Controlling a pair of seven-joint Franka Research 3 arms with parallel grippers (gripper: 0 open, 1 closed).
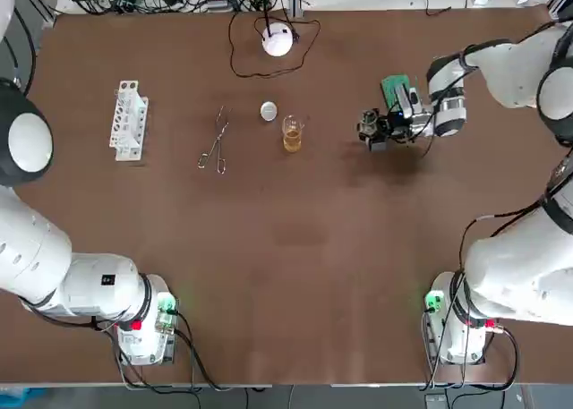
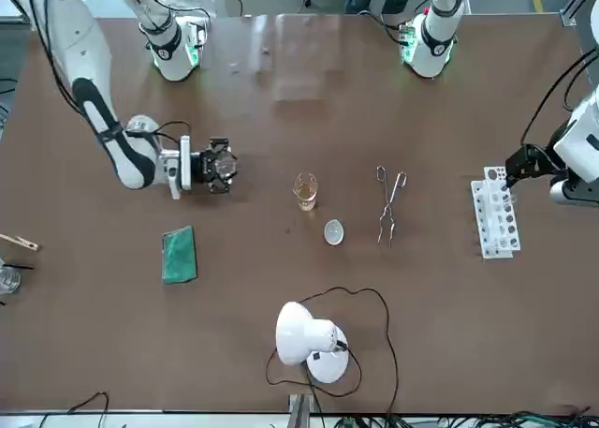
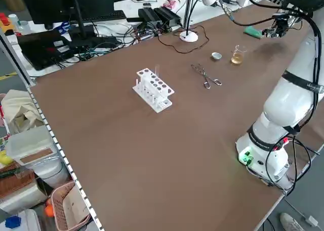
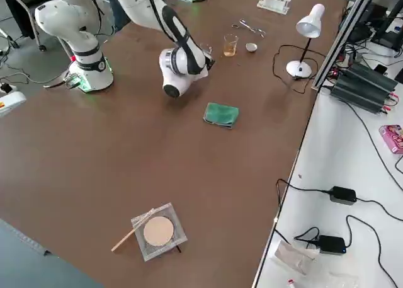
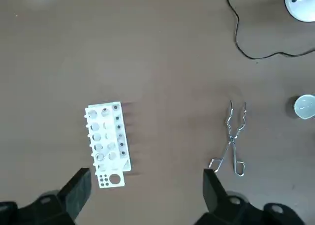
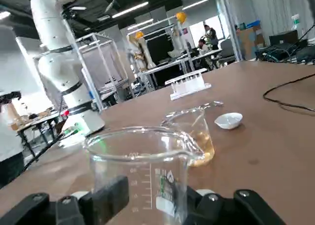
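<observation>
My right gripper [image 1: 372, 130] reaches in from the table's right side, pointing sideways low over the surface, and is shut on an empty glass beaker [image 6: 140, 158] with printed graduations. Its fingers [image 6: 106, 195] press on the beaker's sides. A smaller beaker of amber liquid [image 1: 292, 133] stands to the gripper's left, apart from it. A folded green cloth [image 1: 395, 89] lies just behind the gripper. My left gripper [image 5: 145, 198] hangs high over the table's left side, open and holding nothing, above the white test tube rack [image 5: 107, 144].
Metal tongs [image 1: 215, 145] lie between the rack [image 1: 128, 120] and the amber beaker. A small white dish [image 1: 269, 111] sits behind that beaker. A white desk lamp [image 1: 277, 40] with a looping cable stands at the far edge. A wire gauze square [image 4: 157, 231] lies far to the right.
</observation>
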